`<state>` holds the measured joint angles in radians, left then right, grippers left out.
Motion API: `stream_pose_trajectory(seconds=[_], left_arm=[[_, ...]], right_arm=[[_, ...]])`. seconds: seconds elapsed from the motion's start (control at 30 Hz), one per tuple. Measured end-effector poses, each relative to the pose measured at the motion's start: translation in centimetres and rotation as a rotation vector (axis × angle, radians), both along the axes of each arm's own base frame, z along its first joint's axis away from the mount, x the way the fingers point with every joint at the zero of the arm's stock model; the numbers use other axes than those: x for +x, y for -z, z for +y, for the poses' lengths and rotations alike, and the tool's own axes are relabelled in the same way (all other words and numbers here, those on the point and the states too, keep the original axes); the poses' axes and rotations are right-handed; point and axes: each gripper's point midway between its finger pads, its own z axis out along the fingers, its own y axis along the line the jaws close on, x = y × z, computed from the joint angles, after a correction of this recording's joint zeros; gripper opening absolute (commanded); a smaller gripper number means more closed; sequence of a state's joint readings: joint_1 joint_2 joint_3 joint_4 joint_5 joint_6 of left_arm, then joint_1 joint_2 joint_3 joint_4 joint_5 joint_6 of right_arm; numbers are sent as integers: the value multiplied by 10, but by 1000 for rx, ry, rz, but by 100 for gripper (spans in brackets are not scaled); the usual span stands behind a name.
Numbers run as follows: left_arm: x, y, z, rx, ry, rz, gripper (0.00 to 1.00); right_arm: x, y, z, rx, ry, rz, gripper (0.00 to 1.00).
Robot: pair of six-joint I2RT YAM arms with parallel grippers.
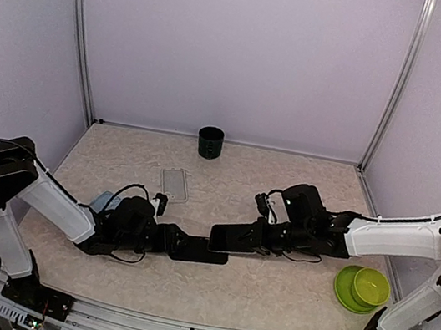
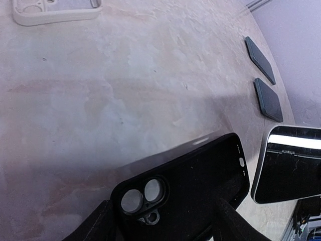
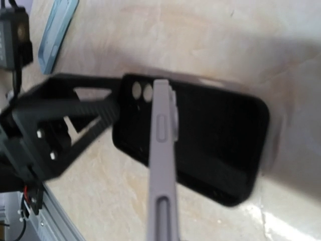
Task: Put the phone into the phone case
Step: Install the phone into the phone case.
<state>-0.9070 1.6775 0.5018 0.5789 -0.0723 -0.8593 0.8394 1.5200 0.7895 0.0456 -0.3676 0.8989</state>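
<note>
Surface (image 1: 266,295): pale, mottled beige.

Black phone case (image 2: 200,186): matte, with two round camera openings at the end you hold and small slots along the far end. Your left hand (image 1: 172,242) is part open around its camera end, near the middle of the surface. Whether the case touches the surface cannot be read.

Phone (image 2: 288,170): glossy dark screen throwing back light, with a pale rim. Edge-on in the right wrist view it shows a lavender-grey side with buttons. Your right hand (image 1: 257,237) is grasping it. Its free end is held above the case's far end, outside the case.

Hard to read:
- The right wrist view is blurred, and your right fingers are out of its frame.
- The phone is cut off by the left wrist frame.
- White case (image 2: 55,15): only its lower edge shows.
- Blue case (image 3: 57,30): a sliver.
- Two dark flat pieces (image 2: 268,99) beyond the phone, unidentifiable.
</note>
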Motion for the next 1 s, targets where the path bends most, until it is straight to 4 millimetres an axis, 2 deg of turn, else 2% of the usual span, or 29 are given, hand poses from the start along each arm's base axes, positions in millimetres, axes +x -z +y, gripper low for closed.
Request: stream_pose_trajectory(seconds=[0.1, 0.37, 0.5, 0.73, 1.0], left_arm=[[-1, 0, -14, -9, 39, -8, 64], [5, -1, -35, -27, 83, -21, 63], [5, -1, -44, -45, 106, -19, 64], [4, -3, -46, -57, 113, -16, 65], [-1, -12, -38, -76, 104, -19, 64]], right_arm=[[4, -3, -4, 5, 11, -1, 0], [17, 0, -23, 14, 41, 55, 0], [18, 1, -27, 26, 36, 80, 0], [6, 3, -25, 59, 3, 128, 0], [6, 4, -15, 109, -18, 160, 0]])
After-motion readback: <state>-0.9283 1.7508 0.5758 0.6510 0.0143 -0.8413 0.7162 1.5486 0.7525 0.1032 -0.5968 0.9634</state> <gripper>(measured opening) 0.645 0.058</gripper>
